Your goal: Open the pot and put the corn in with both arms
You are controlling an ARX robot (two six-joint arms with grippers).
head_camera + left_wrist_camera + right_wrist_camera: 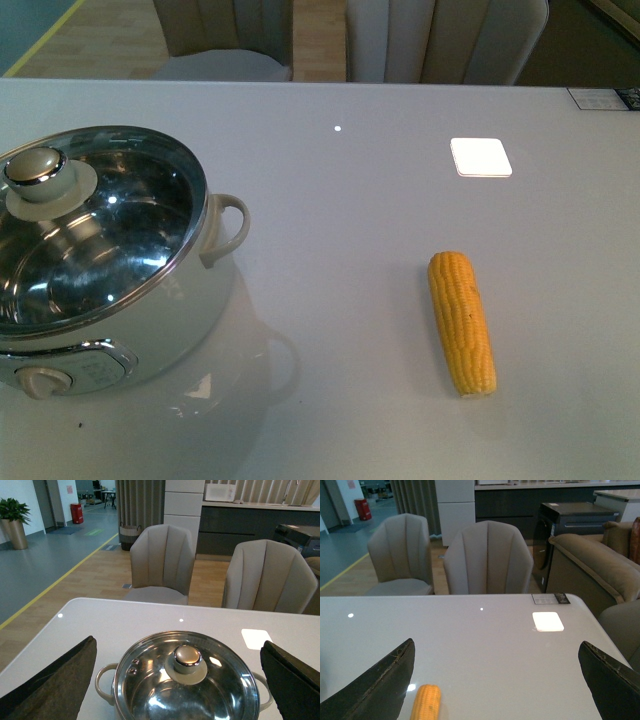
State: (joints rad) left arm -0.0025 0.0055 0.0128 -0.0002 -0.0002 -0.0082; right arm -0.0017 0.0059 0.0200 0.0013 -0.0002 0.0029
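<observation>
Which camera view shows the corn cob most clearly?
The front view: the whole corn cob lies on the table. The right wrist view shows only one end; the left wrist view shows none.

Open-plan dining and kitchen area inside a larger hall. Landmark: white table [350, 180]. Directly behind table: two padded chairs [162, 562] on wood floor [100, 580]. Further behind table: dark counter [235, 527] carrying a microwave [220, 492]. Beyond table's far left corner: grey floor [50, 560] with yellow line [60, 580], as in a walkway; plant [14, 522] in a pot by a wall. Past table's far right corner: brown sofa [590, 565].
</observation>
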